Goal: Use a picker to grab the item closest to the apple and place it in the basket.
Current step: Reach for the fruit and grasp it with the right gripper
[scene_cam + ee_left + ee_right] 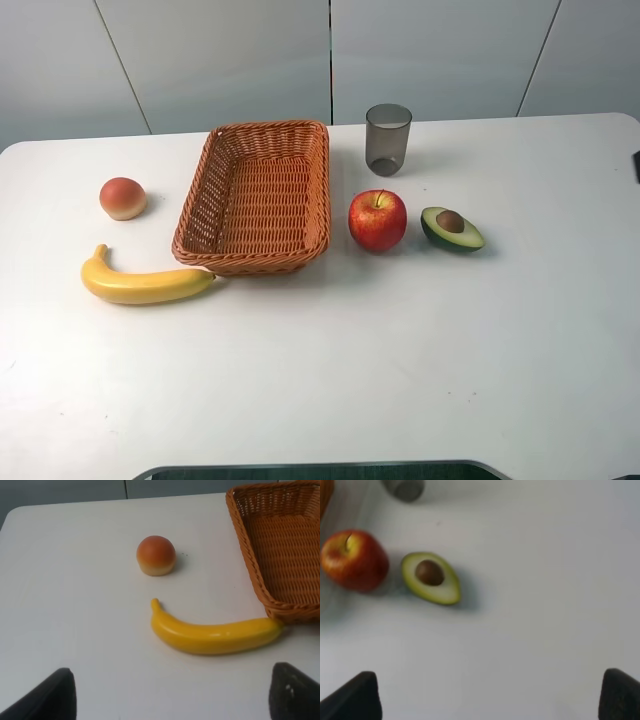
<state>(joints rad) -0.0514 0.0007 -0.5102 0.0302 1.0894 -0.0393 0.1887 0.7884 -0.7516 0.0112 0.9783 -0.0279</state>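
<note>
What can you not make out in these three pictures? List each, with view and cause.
Left gripper, right gripper: wrist views, the frame edge cuts off all but the dark tips; the high view shows neither.
Cup: right wrist view, blurred and cut by the edge.
Basket: left wrist view, cut by the edge.

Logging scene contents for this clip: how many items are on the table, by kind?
Fruit: 4 (apple, avocado half, banana, peach)
Containers: 2 (wicker basket, grey cup)
Total: 6

Lab-like test station: plain white table (400, 350) against a grey panelled wall (230, 60).
</note>
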